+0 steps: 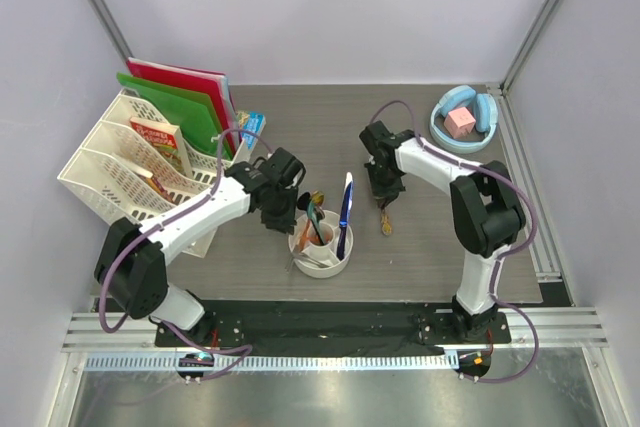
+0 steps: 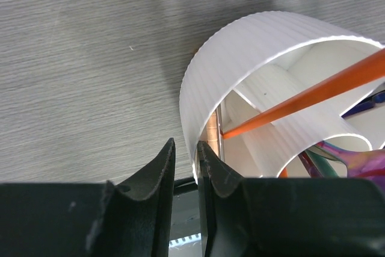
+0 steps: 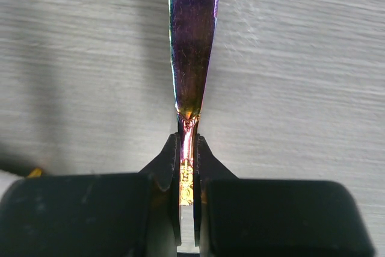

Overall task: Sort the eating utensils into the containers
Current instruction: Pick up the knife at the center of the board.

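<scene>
The white round cup (image 1: 340, 265) stands between the arms with a dark blue knife (image 1: 345, 202), a teal piece (image 1: 313, 217) and orange pieces standing in it. My left gripper (image 1: 284, 217) is at the cup's left rim. In the left wrist view its jaws (image 2: 185, 148) are a narrow gap apart and hold nothing, with the cup's wall (image 2: 240, 58) just beyond. An orange chopstick (image 2: 313, 91), a gold piece (image 2: 210, 130) and a purple piece (image 2: 361, 162) lie inside. My right gripper (image 1: 385, 197) is shut on an iridescent utensil (image 3: 192, 40) at its narrow neck, low over the table.
A white lattice file rack (image 1: 105, 172) with books and red and green folders (image 1: 180, 97) stands at the back left. A pair of light blue headphones (image 1: 440, 132) with a pink cube (image 1: 460, 123) sits at the back right. A black mounting strip (image 1: 330, 322) runs along the near edge.
</scene>
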